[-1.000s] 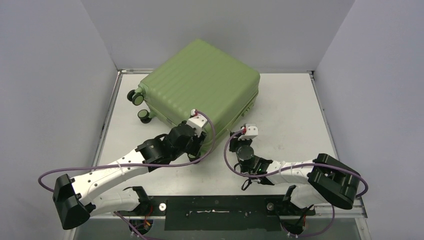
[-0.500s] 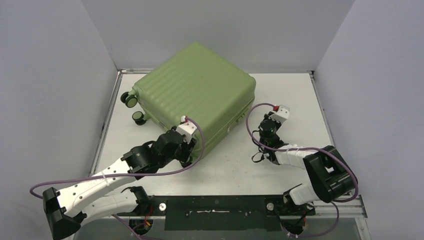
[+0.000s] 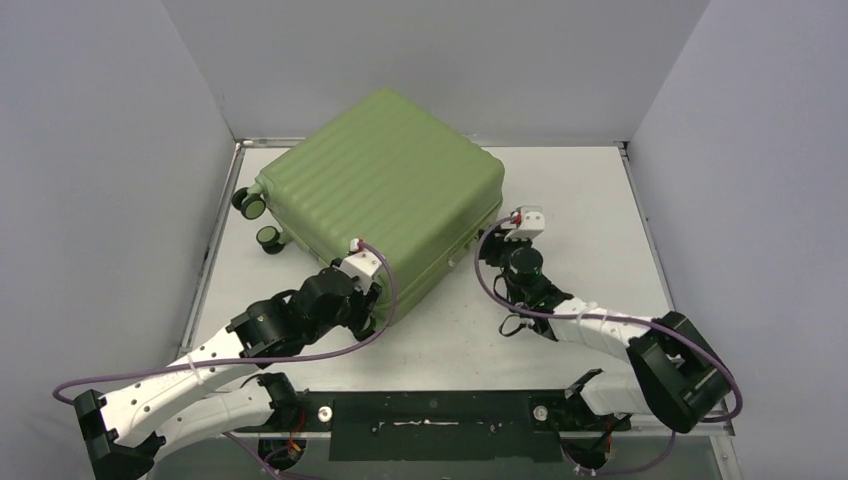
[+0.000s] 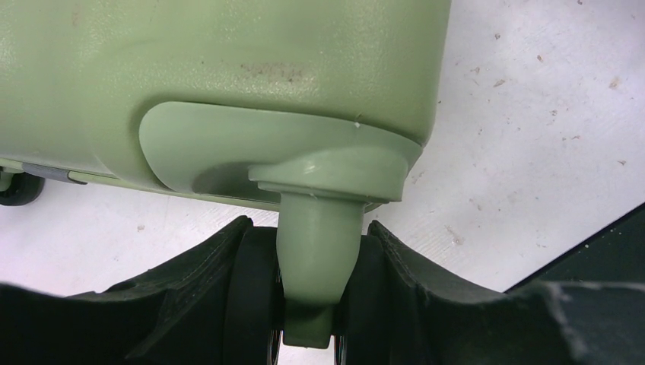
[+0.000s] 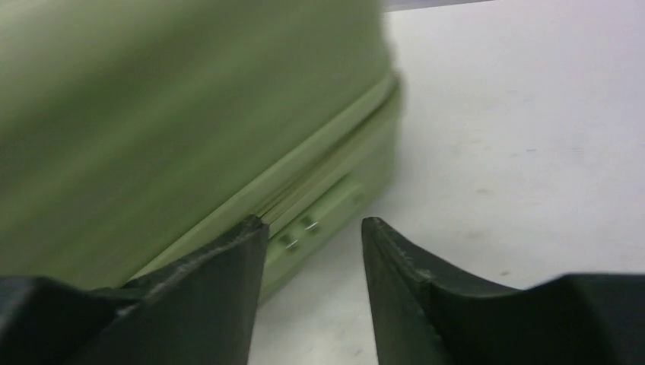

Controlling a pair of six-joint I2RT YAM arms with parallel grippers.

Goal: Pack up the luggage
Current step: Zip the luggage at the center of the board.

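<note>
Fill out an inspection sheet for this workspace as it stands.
Surface: white table, lightly specked.
Job's things: green luggage lies closed, ribbed shell up, a little left of centre, toward the back; two black wheels point toward the left edge.
Clutter: nothing seen.
Grippers: left claw is clamped on a near-corner caster of the luggage; right claw is open and empty, beside the luggage's seam side.
Cables: purple, one looping off each wrist; left cable beside the shell, right cable over the table.
Surroundings: plain grey walls on three sides.
</note>
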